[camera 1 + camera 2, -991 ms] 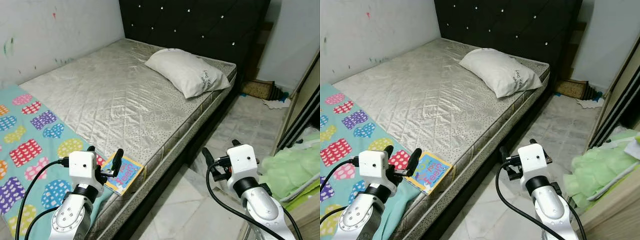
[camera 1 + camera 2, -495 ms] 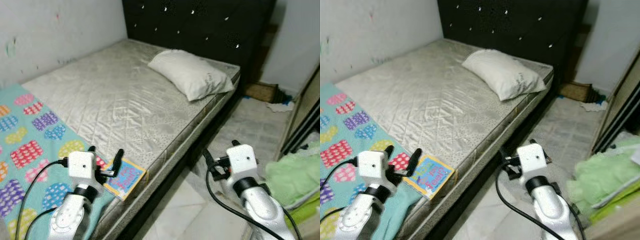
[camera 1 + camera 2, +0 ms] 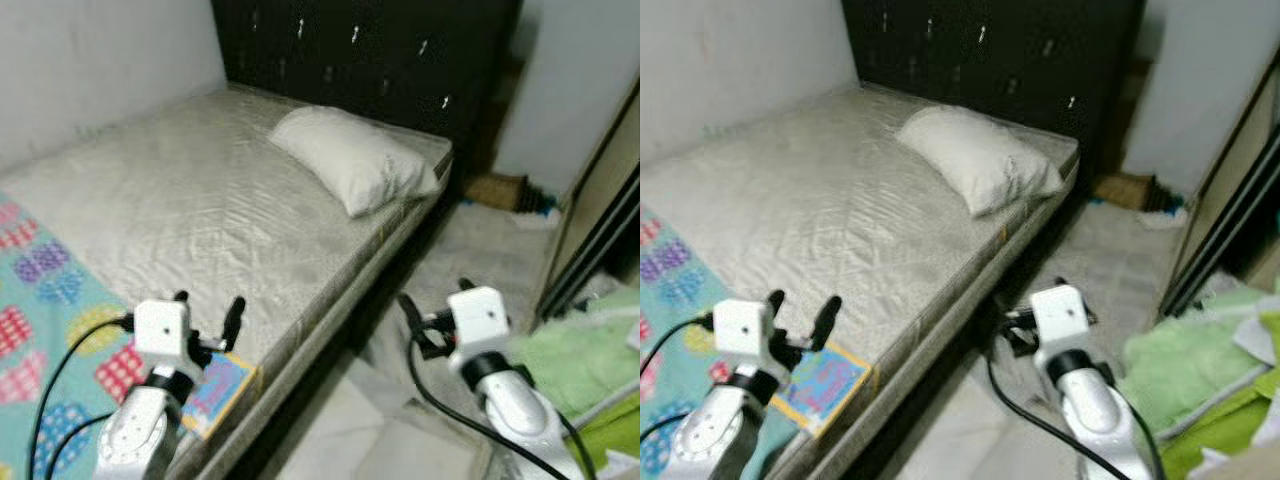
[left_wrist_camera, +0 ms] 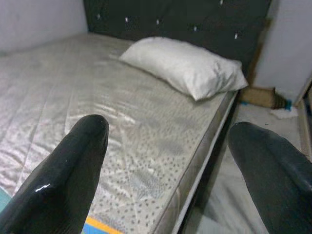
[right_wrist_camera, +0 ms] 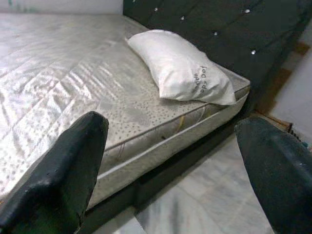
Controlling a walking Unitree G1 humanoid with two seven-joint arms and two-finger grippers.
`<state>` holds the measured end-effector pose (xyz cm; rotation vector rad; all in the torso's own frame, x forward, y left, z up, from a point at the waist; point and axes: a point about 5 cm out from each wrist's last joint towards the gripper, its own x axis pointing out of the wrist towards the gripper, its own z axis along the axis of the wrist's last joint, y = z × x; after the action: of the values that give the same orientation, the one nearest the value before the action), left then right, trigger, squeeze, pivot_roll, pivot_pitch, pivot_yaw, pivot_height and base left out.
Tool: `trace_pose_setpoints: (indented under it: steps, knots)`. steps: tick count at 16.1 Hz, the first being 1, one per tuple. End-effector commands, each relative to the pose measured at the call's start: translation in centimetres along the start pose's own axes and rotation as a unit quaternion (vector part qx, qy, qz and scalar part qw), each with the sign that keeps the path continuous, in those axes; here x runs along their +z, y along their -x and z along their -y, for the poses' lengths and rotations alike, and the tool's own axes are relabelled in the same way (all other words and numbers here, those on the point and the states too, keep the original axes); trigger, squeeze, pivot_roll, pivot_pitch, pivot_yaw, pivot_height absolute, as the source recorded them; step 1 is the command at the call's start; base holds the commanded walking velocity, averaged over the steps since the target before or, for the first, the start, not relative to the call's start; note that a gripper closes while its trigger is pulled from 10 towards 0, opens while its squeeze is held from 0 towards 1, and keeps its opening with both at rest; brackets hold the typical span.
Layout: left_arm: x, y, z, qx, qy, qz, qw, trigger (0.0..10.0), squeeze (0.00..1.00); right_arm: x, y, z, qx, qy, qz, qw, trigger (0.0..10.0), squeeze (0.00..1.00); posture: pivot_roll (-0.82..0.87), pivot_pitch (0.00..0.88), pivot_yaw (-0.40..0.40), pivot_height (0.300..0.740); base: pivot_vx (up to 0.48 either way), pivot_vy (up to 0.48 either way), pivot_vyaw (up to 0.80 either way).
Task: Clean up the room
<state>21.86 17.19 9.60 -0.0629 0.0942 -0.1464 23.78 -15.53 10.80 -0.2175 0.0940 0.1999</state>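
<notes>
A: What sits nearest, at the bottom of the frame?

B: Both arms. The left gripper (image 3: 206, 318) is at the lower left, raised over the bed's near corner, its two black fingers (image 4: 68, 170) spread wide with nothing between them. The right gripper (image 3: 418, 322) is at the lower centre-right, over the pale floor (image 3: 400, 440) beside the bed, fingers just as wide apart and empty.

A: And just under the left gripper?

B: A small colourful book (image 3: 218, 392) lying flat at the mattress edge, lower left. It rests partly on a teal blanket with bright heart shapes (image 3: 50, 320), which covers the left side of the frame's lower half.

A: What about the lower right?

B: A heap of light green cloth (image 3: 1180, 360) is piled there, next to a dark wardrobe edge (image 3: 590, 230) running up the right side.

A: Further back?

B: The bare grey quilted mattress (image 3: 200, 210) fills the middle. A white pillow (image 3: 350, 170) lies on it at upper centre, near the right-hand edge of the bed, with some printed lettering visible in the right wrist view.

A: And at the top?

B: A black tufted headboard (image 3: 360, 60) with shiny studs stands behind the pillow. To its right, on the floor by the wall, there is a brown box-like thing (image 3: 497, 190), too blurred to identify.
</notes>
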Motion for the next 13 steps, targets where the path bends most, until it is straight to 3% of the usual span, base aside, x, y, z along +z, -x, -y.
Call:
trace_pose_setpoints:
  steps: [1,3,6,13]
  knots:
    - [0.4,-0.15,0.18,-0.003,-0.005,0.006,1.0,10.0,0.0,-0.15,0.19,0.41,-0.005,0.001,-0.003,1.0,10.0,0.0,-0.12,0.0,0.026,0.74,0.0,0.0,0.0]
    - [0.35,-0.12,0.19,-0.003,-0.004,0.006,1.0,10.0,0.0,-0.26,0.19,0.4,-0.005,0.0,-0.006,1.0,10.0,0.0,-0.12,0.0,0.023,0.74,0.0,0.0,0.0]
    - [0.35,-0.16,0.26,-0.007,0.0,0.006,1.0,10.0,0.0,-0.28,0.14,0.38,-0.005,0.0,-0.006,1.0,10.0,0.0,-0.12,0.0,0.022,0.74,0.0,0.0,-0.57]
    - [0.65,-0.37,0.17,-0.008,0.001,0.017,1.0,10.0,0.0,-0.04,0.05,0.6,-0.016,-0.007,0.003,1.0,10.0,0.0,-0.12,0.0,0.026,0.74,0.0,0.0,0.0]
